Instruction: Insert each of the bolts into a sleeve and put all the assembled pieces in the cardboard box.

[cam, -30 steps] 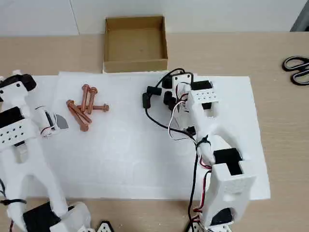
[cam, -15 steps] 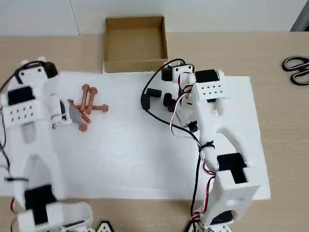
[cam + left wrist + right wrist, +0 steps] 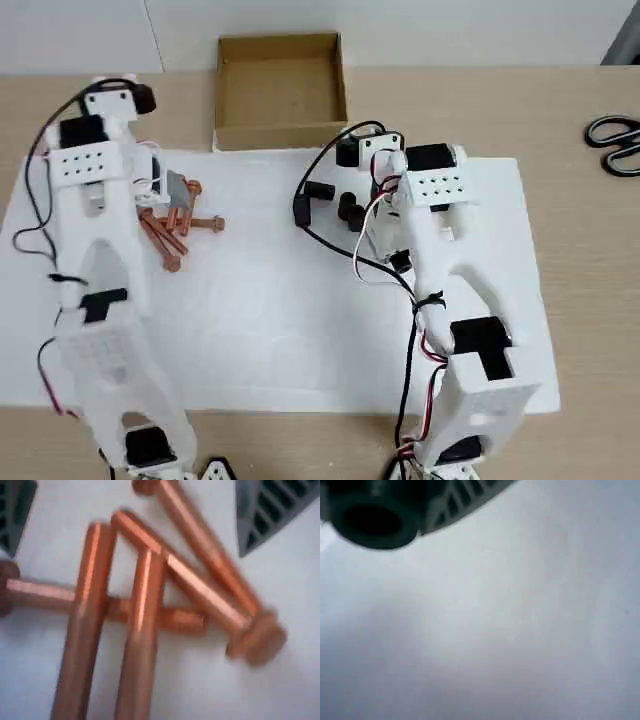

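Several copper bolts (image 3: pixel 175 225) lie in a loose pile on the white foam mat (image 3: pixel 270 330), left of centre. My left gripper (image 3: pixel 172 190) hangs open just over the pile. In the left wrist view the bolts (image 3: pixel 150 605) lie crossed between its grey fingers (image 3: pixel 270 515). Four black sleeves (image 3: pixel 320 190) lie on the mat in front of the cardboard box (image 3: pixel 280 125). The right arm (image 3: pixel 430 190) stands beside them. My right gripper (image 3: pixel 415 510) is shut on a black sleeve (image 3: pixel 370 522), whose open end faces the camera above the mat.
Black scissors (image 3: pixel 615 145) lie on the wooden table at the far right. The box stands at the back, just beyond the mat's far edge. Loose cables (image 3: pixel 330 245) trail from the right arm across the mat's centre.
The left arm has swung from the mat's left edge towards the back and right, bringing its gripper over the bolts. The right arm shifted slightly right, then kept still.
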